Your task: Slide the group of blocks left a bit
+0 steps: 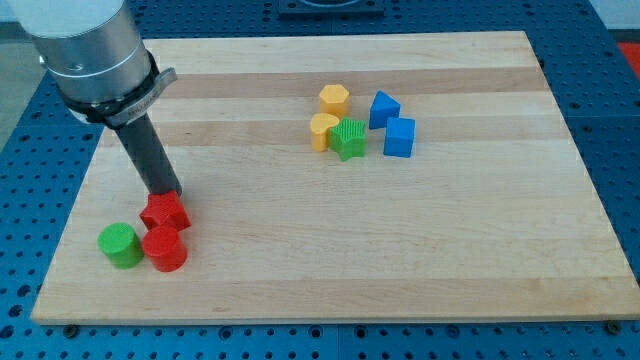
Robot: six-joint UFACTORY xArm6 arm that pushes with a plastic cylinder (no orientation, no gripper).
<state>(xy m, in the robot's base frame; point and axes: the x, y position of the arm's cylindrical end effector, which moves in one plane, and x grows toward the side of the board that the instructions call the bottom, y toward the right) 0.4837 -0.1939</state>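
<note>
While the big wooden board (300,270) lies flat, three blocks huddle near its bottom-left corner: a red star-like block (165,212), a red cylinder (165,249) and a green cylinder (120,245), touching or almost. I think that is the group to slide. My tip (168,194) has no jaws; it holds nothing and touches the red star-like block's top side.

My tip (170,194) touches the upper edge of the red star block (165,212) near the board's (330,270) lower left corner; the red cylinder (165,248) sits just below that block, with the green cylinder (120,245) beside it on the view's left. Well apart, toward the view's upper right, the other five cluster. There the yellow hexagon (334,98) lies above the yellow rounded block (323,130), the green star (349,139) touches that one's right side, and the two blue blocks (384,108) (399,137) stand furthest right, one above the other.
</note>
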